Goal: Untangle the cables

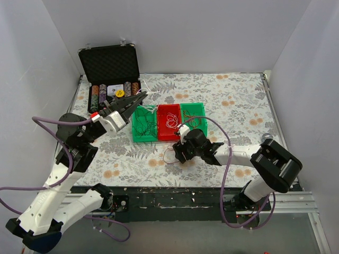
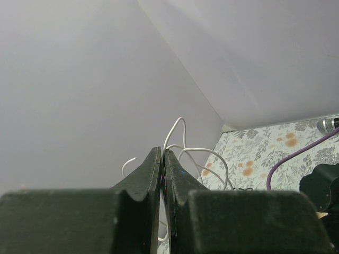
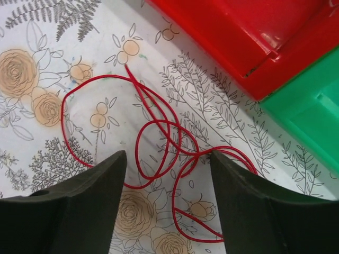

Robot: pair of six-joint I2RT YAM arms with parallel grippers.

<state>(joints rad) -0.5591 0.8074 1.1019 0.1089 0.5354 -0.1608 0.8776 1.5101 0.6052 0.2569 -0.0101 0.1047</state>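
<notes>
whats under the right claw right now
A red cable lying in loose loops on the flowered tablecloth, below the open right claw. Parts of its loops are hidden behind the claw's fingers.

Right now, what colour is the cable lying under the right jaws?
Red cable, best seen in right wrist view.

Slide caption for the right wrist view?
Open right gripper above a loose red cable on the floral table, beside a red bin and a green bin.

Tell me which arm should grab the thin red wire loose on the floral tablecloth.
Right. The right gripper hangs open directly over the thin red wire, straddling it. The left gripper is shut on a thin white wire, held aloft.
</notes>
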